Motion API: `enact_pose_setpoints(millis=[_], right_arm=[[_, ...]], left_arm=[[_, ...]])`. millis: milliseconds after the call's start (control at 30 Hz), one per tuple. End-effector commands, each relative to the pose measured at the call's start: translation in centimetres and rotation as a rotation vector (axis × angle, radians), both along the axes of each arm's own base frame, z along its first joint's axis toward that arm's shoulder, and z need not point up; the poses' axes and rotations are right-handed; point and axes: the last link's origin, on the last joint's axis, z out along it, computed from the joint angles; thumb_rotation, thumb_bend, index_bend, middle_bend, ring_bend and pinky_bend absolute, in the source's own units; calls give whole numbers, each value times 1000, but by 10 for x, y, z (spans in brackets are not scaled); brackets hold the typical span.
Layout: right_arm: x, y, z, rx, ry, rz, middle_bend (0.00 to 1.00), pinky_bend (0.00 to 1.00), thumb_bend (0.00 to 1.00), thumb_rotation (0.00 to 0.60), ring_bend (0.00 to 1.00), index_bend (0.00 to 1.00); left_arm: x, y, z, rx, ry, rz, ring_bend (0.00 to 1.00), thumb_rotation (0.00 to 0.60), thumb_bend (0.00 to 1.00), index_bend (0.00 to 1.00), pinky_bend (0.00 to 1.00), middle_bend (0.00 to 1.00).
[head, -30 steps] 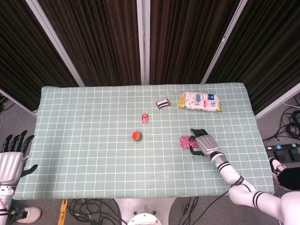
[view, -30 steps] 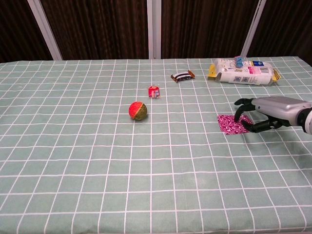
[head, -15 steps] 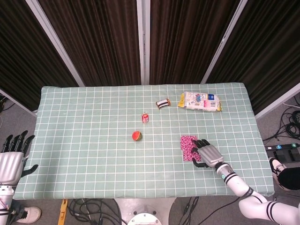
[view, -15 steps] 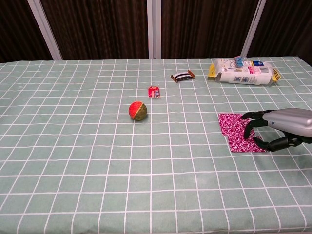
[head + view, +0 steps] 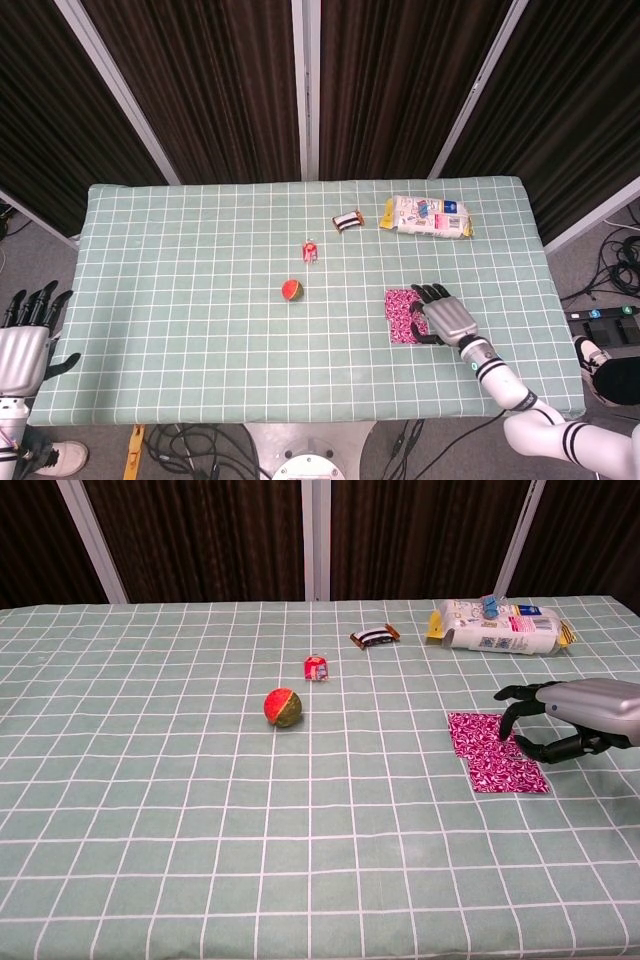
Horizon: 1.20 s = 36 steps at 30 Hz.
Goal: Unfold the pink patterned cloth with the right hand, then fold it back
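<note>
one pink patterned cloth lies flat & spread on the checked table, right of centre. right hand is at its right edge, fingers curled down over the cloth w/ tips at or just above it; can't tell if it pinches the fabric. left hand is off the table's left side, fingers apart, holding nothing. red-green ball, small red item, wrapped bar & white packet sit further back.
</note>
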Motion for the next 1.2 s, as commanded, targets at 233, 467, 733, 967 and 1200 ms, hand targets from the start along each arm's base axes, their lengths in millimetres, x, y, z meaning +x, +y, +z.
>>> enact_pose_setpoints(millis=[233,467,733,967,1200], right_arm=[[-13,-6,2,-26,27,-42,2,0,497,180,0,303],[-21,3,5,-16,35,-51,1,0,499,171,0,304],[-15,1,-2,-3,17,-41,2,0,498,178,0,303],[1,-3,-13,14,-5,-6,1,0,495,174,0,303],[21,-7,-28,30,-25,33,1,0,492,179,0,304]], left_arm=[[0,1,-1,-4,-1,-1,123,600,0,180,73,146],[0,1,-1,-6,1,-1,123,600,0,180,73,146],[1,3,-1,-5,2,0,123,600,0,180,73,146],[0,2,-2,-6,1,6,123,600,0,180,73,146],[-3,1,-2,-6,0,10,123,600,0,180,73,146]])
